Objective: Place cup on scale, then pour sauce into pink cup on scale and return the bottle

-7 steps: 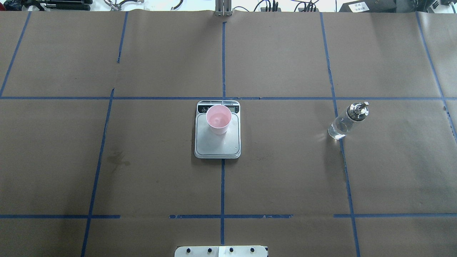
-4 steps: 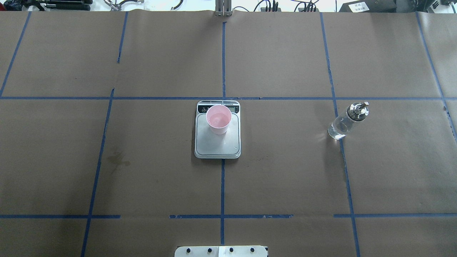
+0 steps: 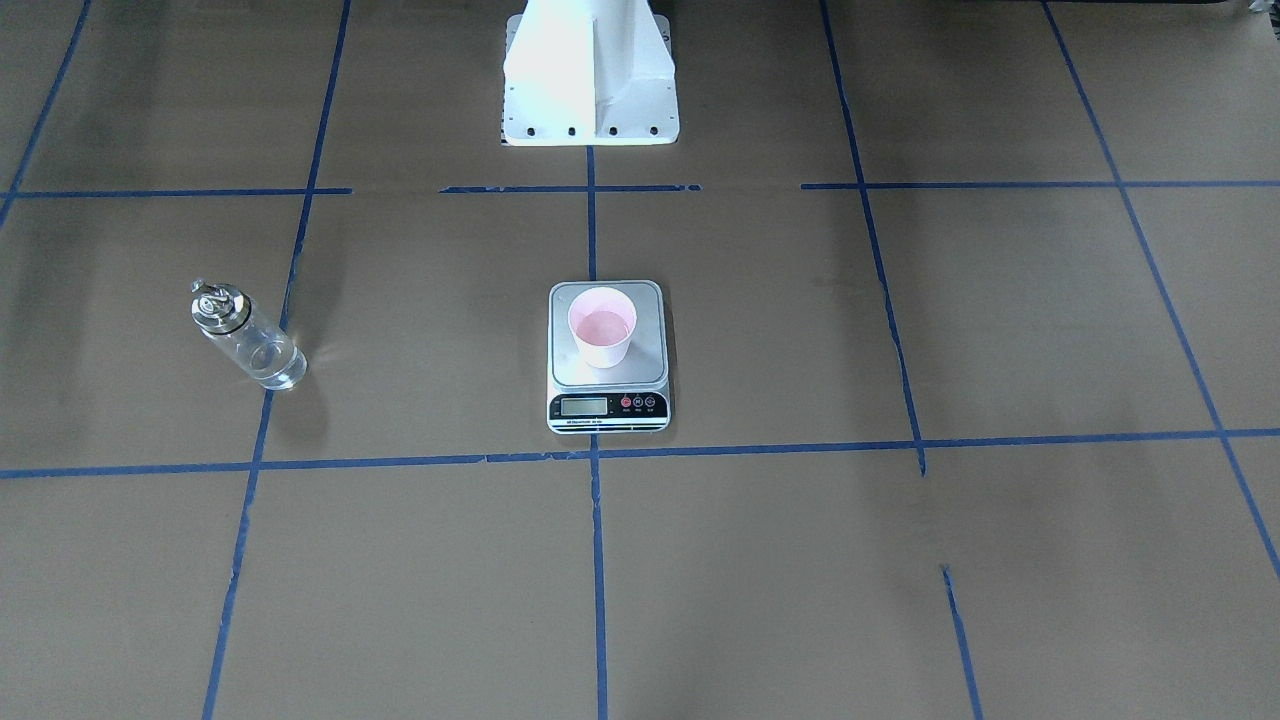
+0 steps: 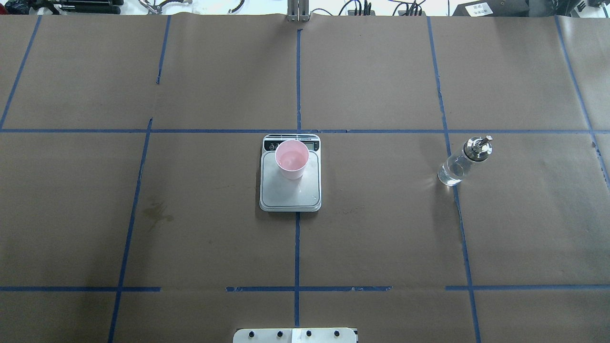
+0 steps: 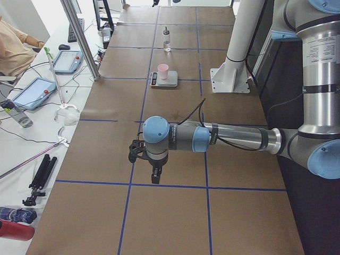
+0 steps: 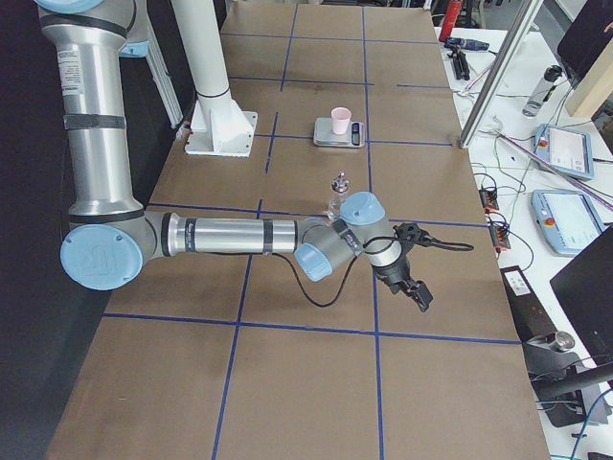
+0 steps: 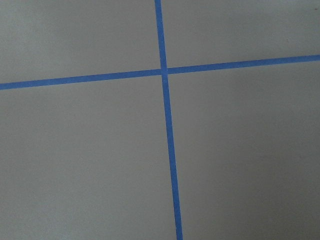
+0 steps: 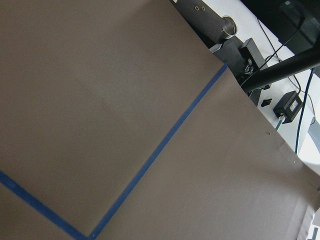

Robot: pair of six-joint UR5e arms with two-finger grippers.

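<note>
a: anything moved in the last second?

b: nothing on the table. the small pale pink tapered cup (image 4: 291, 158) stands upright on the small rectangular kitchen scale with the silver-grey metal platform (image 4: 290, 193), toward its display end, exactly as a moment ago. the clear cylindrical glass bottle with the silver pourer cap (image 4: 461, 162) hasn't moved either, and stands alone on the brown paper (image 4: 381, 238).

a: and the arms?

b: the left gripper (image 5: 153, 177) hangs low near one table end, with cup and scale well apart from its jaws, far beyond them. the right gripper (image 6: 419, 292) is near the other end. the bottle is behind its jaws, back by the wrist, not between them.

a: wide or closed?

b: i cannot tell for either. they show only in the side views, and the wrist cameras see just paper and blue tape (image 7: 167, 125), plus some equipment and cables past the table edge in the right one.

a: so what does the stillness mean?

b: my guess is the work is over: cup placed, bottle set down free with clear colourless sauce (image 4: 449, 175) left in it. a faint sheen in the cup hints at a pour, but i can't be sure.
</note>
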